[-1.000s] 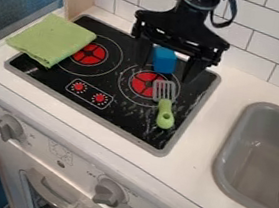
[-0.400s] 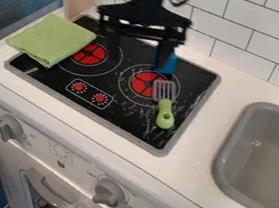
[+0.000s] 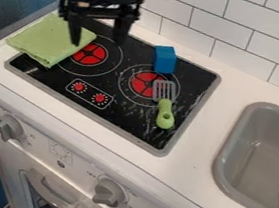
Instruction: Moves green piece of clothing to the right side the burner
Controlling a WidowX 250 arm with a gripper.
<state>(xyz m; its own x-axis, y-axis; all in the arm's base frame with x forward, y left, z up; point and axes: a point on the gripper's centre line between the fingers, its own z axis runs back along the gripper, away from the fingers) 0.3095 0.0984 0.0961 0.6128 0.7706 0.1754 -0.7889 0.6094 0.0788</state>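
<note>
White tiles back the counter and black stovetop, the gripper hanging above, spread wide.

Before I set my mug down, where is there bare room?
Bare: the counter between stovetop and sink, and the stovetop between red dials and spatula. Crowded: the left burner, with green cloth and gripper near, and the right burner, with spatula and blue block.

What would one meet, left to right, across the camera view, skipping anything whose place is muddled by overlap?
Green cloth → right-hand oven knob → blue block → gray sink.
</note>
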